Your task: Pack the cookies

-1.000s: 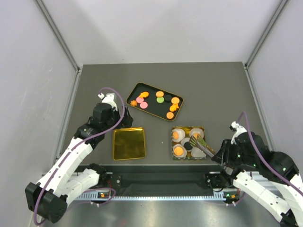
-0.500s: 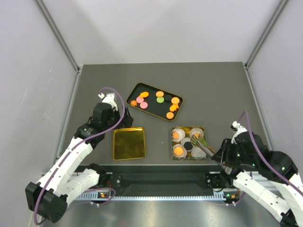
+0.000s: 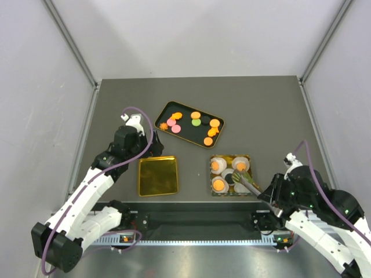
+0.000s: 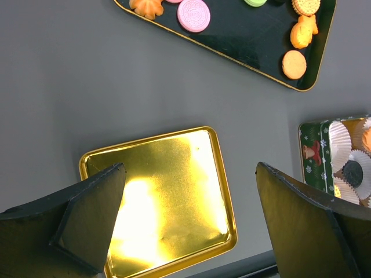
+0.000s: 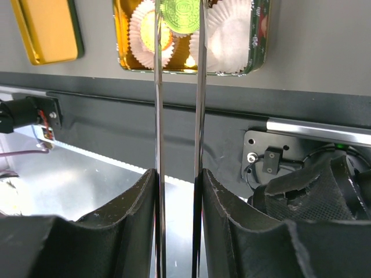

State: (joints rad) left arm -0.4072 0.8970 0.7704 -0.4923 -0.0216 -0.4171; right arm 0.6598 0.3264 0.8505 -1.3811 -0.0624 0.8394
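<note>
Over the tin [image 5: 261,35], R gripper [image 5: 178,185] is clamping tongs [image 5: 157,87], w/ the tips pinching a green cookie [image 5: 179,10] above the paper cups [image 5: 229,35]. Placing step, I'd say. Next move is calling for lowering into a free cup & easing the squeeze w/o snagging cup walls. Tin is already holding orange cookies [image 3: 219,185] + a black cookie [image 4: 352,172]. Black tray [image 3: 184,121] is carrying more: orange, pink, green. L gripper [image 4: 190,174] is hovering spread wide, holding nothing, over the gold lid [image 4: 168,191].
</note>
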